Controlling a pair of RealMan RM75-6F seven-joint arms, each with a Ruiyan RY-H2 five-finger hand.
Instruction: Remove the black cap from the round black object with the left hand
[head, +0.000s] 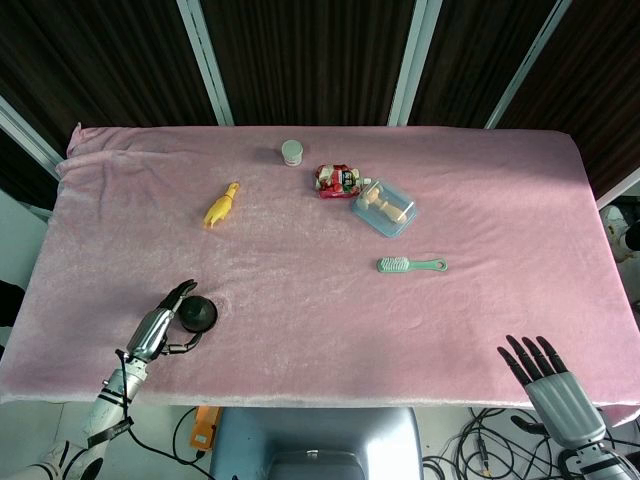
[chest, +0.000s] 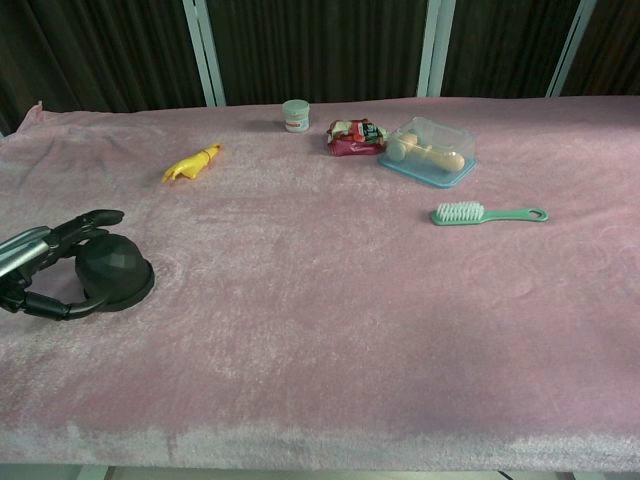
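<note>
Faceted, dome-shaped round black object (chest: 113, 271)

the near and middle cloth of the pink table (head: 300, 340) lay open for passage, while the yellow toy (head: 222, 206), small jar (head: 292, 152), red packet (head: 336, 180), clear box (head: 385, 208) and green brush (head: 410, 265) crowded the far middle.

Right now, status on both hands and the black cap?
Left hand cupped around round black object, fingers at its sides, firm grip unconfirmed. Black cap still on. Right hand open at near table edge, idle. Nothing in the way.
</note>
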